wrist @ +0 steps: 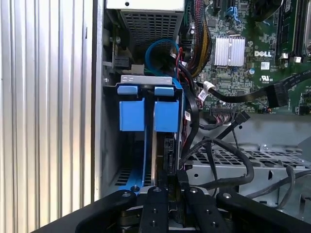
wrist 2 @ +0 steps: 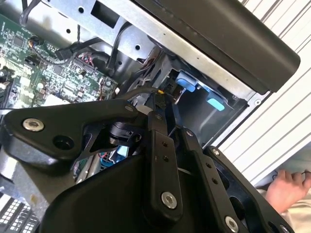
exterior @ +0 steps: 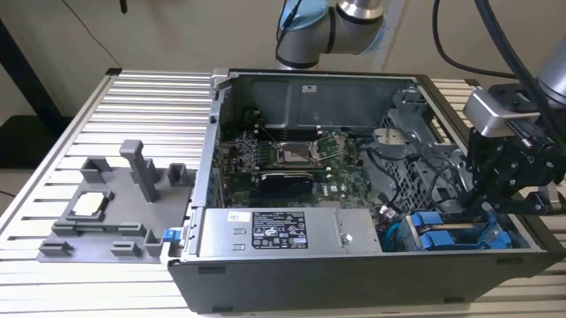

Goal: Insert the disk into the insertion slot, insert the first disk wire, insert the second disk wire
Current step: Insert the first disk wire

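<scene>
The disk's blue carrier [wrist: 155,115] stands edge-on inside the insertion slot [wrist: 146,79], a grey bay at the case's front corner. In the exterior view the blue carrier [exterior: 439,238] lies at the right, below the gripper [exterior: 489,207]. My gripper [wrist: 171,187] hangs over the bay's open end, its fingers [wrist 2: 158,141] close together on a black disk wire connector [wrist 2: 162,93]. The connector's tip sits just at the disk's rear edge. Whether it is seated I cannot tell. Other black wires [wrist: 218,145] loop beside the bay.
The motherboard [exterior: 292,156] fills the case's middle, and the grey power-supply box [exterior: 283,232] lies along the near wall. A perforated cage [wrist: 233,160] stands next to the bay. A grey fixture [exterior: 106,212] sits on the slatted table at the exterior view's left. A hand [wrist 2: 289,187] rests outside the case.
</scene>
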Robot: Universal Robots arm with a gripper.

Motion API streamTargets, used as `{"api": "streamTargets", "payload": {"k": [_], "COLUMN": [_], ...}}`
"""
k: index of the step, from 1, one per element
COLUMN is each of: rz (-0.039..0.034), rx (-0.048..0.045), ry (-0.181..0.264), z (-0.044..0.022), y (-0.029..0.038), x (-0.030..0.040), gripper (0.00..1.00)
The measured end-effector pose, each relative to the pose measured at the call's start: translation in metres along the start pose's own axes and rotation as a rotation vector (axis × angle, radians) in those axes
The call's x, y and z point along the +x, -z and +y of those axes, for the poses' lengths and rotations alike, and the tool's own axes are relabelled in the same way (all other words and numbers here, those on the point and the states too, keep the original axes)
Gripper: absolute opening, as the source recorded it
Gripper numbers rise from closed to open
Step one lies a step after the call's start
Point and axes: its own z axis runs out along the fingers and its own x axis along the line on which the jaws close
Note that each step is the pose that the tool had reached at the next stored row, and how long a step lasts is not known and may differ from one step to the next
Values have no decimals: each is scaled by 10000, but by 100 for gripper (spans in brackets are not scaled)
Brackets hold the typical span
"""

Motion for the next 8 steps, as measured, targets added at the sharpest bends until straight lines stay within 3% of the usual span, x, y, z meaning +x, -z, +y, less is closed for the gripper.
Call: {"api": "streamTargets", "payload": {"k": [8], "rz": [4], "rx": [-1], "ry": [-91], "z": [0], "y": [-2], "x": [5], "gripper": [19]}}
